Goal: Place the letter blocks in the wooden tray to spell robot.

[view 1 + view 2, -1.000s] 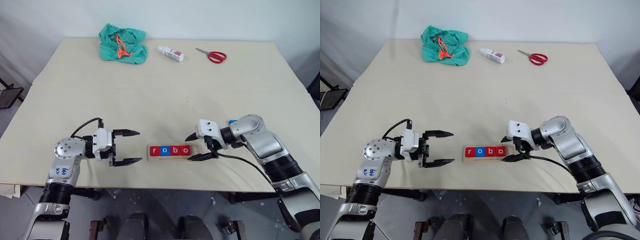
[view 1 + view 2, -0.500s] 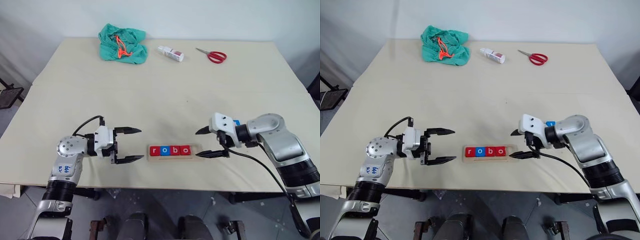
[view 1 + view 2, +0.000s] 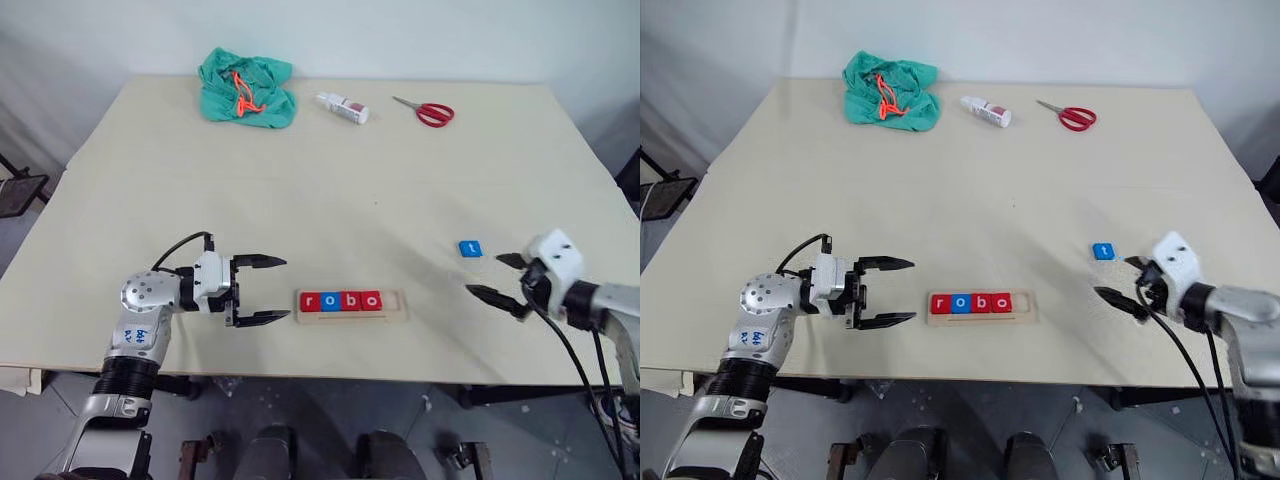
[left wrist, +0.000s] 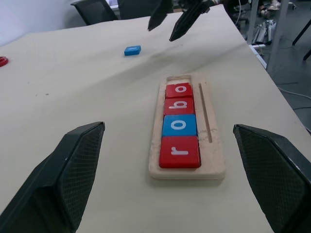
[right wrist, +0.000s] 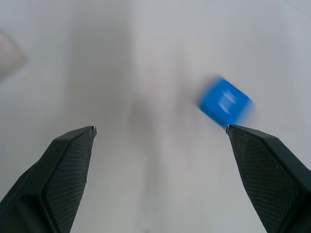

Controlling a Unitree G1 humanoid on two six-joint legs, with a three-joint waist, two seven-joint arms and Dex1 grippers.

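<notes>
The wooden tray (image 3: 396, 302) lies near the table's front edge. In it sit letter blocks (image 3: 340, 300) side by side: a red r, a blue o, a red b and a red o, with the tray's right end bare. A blue t block (image 3: 470, 248) lies loose on the table, to the right of the tray and further back. My right gripper (image 3: 482, 274) hangs open just in front of and right of the t block (image 5: 224, 102), apart from it. My left gripper (image 3: 287, 288) is open and level, left of the tray (image 4: 214, 165), pointing at its r end.
At the table's far side lie a crumpled green cloth with an orange cord (image 3: 245, 88), a small white bottle (image 3: 342, 106) and red-handled scissors (image 3: 425, 110). The table's front edge runs just below the tray.
My right gripper has swung away from the tray's right end to the right, uncovering the blue t block, and is still open. The left gripper has stayed where it was.
</notes>
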